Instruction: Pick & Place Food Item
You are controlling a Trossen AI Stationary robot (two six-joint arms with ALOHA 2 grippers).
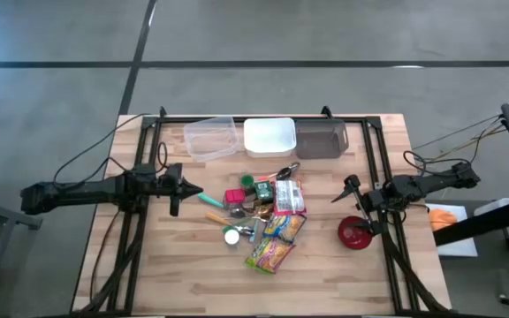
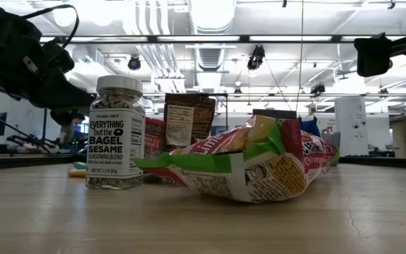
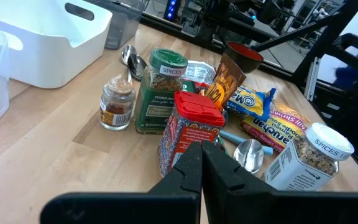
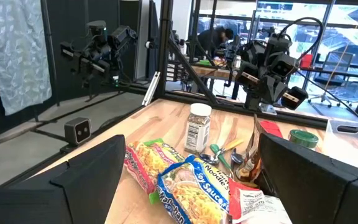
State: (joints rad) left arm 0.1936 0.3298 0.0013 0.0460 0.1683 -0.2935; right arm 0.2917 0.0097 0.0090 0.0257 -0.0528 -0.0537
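Right gripper (image 1: 350, 192): fingers spread wide, empty, hovering just beside the red bowl (image 1: 354, 232). Food pile: noodle packets (image 1: 281, 231), seasoning jar (image 1: 231, 236), red tin (image 1: 235, 198), lying between the two grippers. Left gripper (image 1: 193, 189): fingers pressed together, empty, the red tin just ahead.
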